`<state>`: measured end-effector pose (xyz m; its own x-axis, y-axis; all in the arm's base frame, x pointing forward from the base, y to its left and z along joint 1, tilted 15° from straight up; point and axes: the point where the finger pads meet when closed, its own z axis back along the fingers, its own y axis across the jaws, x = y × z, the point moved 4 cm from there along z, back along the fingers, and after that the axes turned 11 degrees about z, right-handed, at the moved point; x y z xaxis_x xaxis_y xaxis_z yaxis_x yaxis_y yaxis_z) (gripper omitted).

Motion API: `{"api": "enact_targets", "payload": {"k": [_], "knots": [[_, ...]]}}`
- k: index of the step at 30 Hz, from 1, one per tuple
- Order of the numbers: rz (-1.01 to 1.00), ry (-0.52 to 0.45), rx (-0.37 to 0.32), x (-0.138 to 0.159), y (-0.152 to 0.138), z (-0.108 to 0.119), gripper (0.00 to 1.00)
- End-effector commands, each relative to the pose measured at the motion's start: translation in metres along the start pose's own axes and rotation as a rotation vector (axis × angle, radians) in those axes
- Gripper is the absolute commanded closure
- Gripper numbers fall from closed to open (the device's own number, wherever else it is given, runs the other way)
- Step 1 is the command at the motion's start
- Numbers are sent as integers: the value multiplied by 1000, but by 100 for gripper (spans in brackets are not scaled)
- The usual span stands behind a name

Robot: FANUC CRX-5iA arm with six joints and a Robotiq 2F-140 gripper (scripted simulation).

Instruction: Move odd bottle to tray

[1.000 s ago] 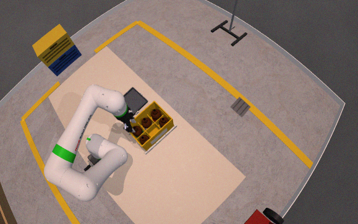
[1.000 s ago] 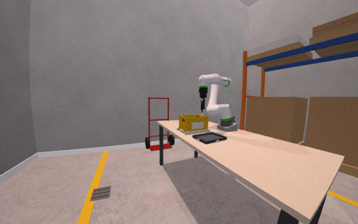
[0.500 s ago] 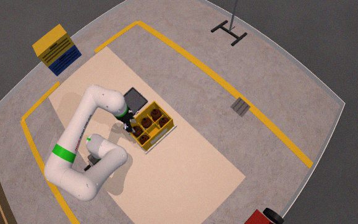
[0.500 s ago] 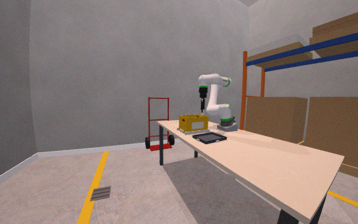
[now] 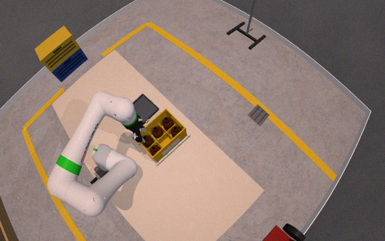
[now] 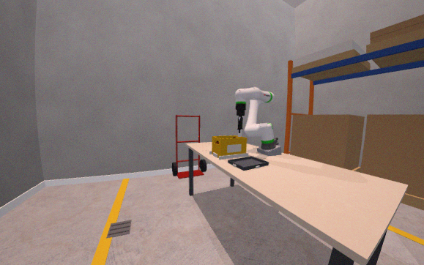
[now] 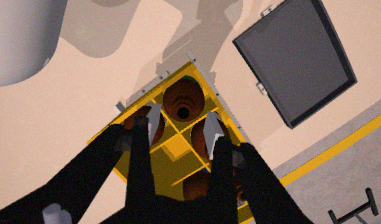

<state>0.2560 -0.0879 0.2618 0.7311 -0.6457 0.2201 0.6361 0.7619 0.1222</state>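
Note:
A yellow crate (image 5: 165,134) with dividers stands on the table and holds several brown bottles, among them one at the far corner (image 5: 167,123) and one at the near corner (image 5: 154,149). A dark grey tray (image 5: 145,107) lies empty right beside the crate. My gripper (image 6: 239,129) hangs above the crate's edge (image 6: 229,144), clear of the bottles. In the wrist view the fingers stand partly apart with nothing between them. One bottle's mouth (image 7: 183,100) shows close below them; the other bottles are partly hidden behind the fingers. The tray (image 7: 296,60) lies to the upper right.
The arm's base (image 6: 268,148) stands on the table behind the crate. A red hand truck (image 6: 188,146) stands on the floor beyond the table. Shelving with cardboard boxes (image 6: 343,139) lines the right wall. A yellow and blue box (image 5: 60,53) sits off the table.

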Motion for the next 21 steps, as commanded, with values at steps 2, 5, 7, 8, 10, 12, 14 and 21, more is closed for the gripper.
{"api": "enact_targets", "payload": {"k": [2, 5, 7, 8, 10, 12, 14, 21], "knots": [[0, -1, 0, 0, 0, 1, 56], [0, -1, 0, 0, 0, 1, 56], [0, -1, 0, 0, 0, 1, 56], [0, -1, 0, 0, 0, 1, 56], [0, -1, 0, 0, 0, 0, 56], [0, -1, 0, 0, 0, 0, 56], [0, -1, 0, 0, 0, 0, 56], [0, -1, 0, 0, 0, -2, 56]]}}
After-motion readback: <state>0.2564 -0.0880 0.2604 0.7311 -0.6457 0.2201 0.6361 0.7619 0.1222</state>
